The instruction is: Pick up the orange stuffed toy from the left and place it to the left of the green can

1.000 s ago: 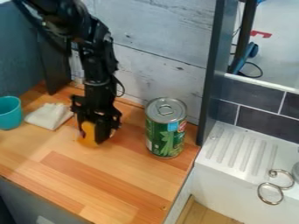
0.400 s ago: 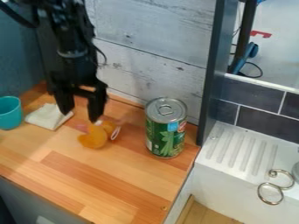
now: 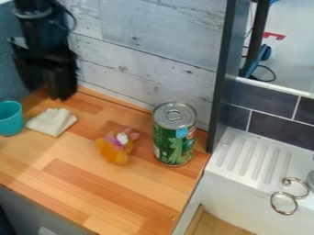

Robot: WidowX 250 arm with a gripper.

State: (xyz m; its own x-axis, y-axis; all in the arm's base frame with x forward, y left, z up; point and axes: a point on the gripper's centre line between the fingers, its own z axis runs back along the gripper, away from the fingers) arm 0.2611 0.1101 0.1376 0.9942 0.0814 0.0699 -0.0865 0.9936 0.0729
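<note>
Lying near and right of the pincer (image 3: 45,94) (fingers apart, nothing held), well apart from it: toy (image 3: 114,151) on bench (image 3: 92,193) between cloth (image 3: 51,122) and can (image 3: 174,137), long axis roughly far to near.

From the near side, the toy (image 3: 115,148) can be approached over open counter (image 3: 122,197); a gap is left between it and the cloth (image 3: 52,122). Passage is blocked by the can (image 3: 174,140) at right, the wall (image 3: 153,55) behind and the cup (image 3: 10,120) at far left
</note>
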